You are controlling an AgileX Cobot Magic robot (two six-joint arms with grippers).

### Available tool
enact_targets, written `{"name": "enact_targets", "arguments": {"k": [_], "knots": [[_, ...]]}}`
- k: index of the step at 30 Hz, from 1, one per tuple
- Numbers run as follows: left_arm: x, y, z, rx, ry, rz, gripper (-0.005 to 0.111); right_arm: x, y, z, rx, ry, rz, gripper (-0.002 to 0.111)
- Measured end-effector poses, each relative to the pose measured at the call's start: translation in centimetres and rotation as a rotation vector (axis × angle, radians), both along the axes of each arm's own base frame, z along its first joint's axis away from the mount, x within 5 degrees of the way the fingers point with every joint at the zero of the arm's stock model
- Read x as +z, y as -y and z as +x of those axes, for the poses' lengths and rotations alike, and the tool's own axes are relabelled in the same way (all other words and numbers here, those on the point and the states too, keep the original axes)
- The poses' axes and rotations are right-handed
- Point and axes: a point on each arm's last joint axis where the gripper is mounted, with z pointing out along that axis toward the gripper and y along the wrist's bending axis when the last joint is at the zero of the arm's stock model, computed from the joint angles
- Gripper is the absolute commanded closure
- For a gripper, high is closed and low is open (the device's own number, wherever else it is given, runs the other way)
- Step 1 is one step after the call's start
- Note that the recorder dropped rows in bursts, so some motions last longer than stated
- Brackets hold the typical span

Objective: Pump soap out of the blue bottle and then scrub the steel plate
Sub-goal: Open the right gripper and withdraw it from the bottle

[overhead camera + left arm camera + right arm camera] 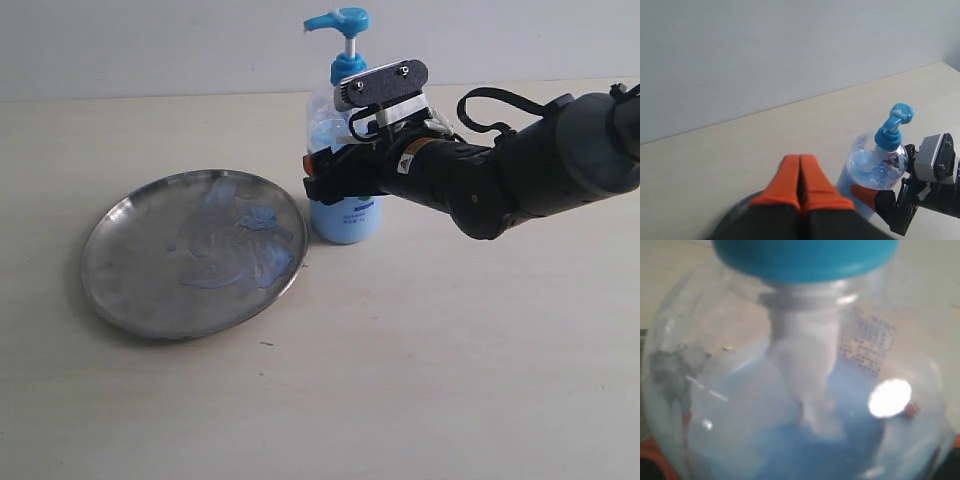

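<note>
Blue bottle [345, 215] sits between the right jaws, apparently clasped.

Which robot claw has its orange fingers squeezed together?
The left gripper: its two orange fingers press flat together. The right gripper has its fingers spread wide around the blue bottle.

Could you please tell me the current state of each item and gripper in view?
blue bottle: upright on the table, part full, gripped at its body.
pump head: raised, nothing pressing it.
steel plate: lying flat beside the bottle.
soap: smeared thin across the plate.
right gripper: jaws wide, apparently closed on the bottle's body.
left gripper: jaws shut, empty.
</note>
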Motion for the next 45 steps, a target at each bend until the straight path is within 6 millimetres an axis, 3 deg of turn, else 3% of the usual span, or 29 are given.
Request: {"name": "enact_targets", "arguments": {"k": [5,10,35,45], "knots": [[-0.1,0.0,-0.1,-0.007,-0.007,0.004,0.107,0.0,0.0,0.0,0.000,-0.002,-0.001,0.014],[-0.1,0.0,-0.1,-0.014,-0.004,0.015,0.107,0.0,0.0,0.0,0.003,-0.002,-0.006,0.007],[-0.3,0.1,-0.3,-0.036,-0.026,0.029,0.107,2.4,0.4,-1.4,-0.005,-0.134,-0.012,0.006],[-0.6,0.3,-0.5,-0.065,-0.065,0.040,0.107,4.7,0.9,-3.0,0.005,-0.247,-0.046,0.008]]}}
